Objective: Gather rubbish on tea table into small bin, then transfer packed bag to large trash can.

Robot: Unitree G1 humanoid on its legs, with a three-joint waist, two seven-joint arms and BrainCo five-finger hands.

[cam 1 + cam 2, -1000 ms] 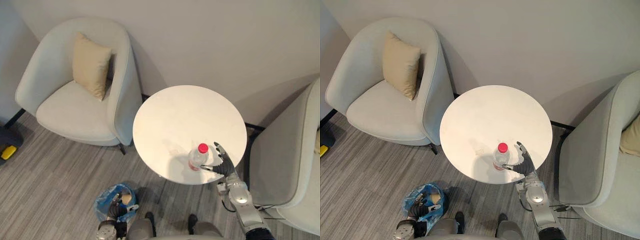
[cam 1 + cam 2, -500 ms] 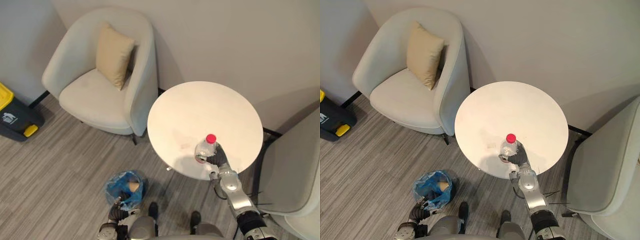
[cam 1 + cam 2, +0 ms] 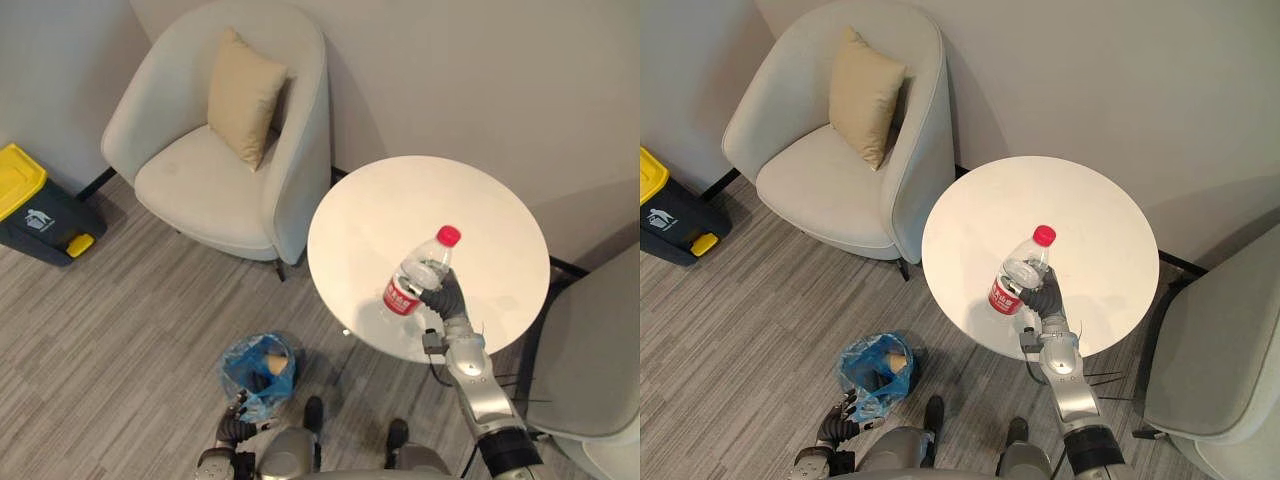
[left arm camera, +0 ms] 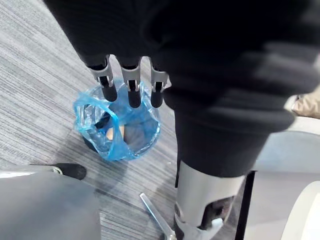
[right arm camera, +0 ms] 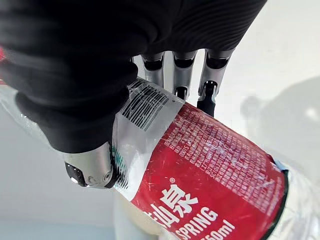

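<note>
One bottle (image 3: 420, 275), the only rubbish we see at the tea table (image 3: 400, 205), is held tilted above it, our right hand (image 3: 446, 298) curled round it, our left hand (image 4: 130, 92) slack-fingered near the part-filled small bin (image 3: 258, 365); binning it and the trip to the large trash can (image 3: 35, 205) remain.

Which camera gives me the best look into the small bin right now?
The left wrist view: the bin lies close under the left hand, blue bag open, something tan inside. Both eye views show it small on the floor by the table. The right wrist view faces the bottle in the right hand.
</note>
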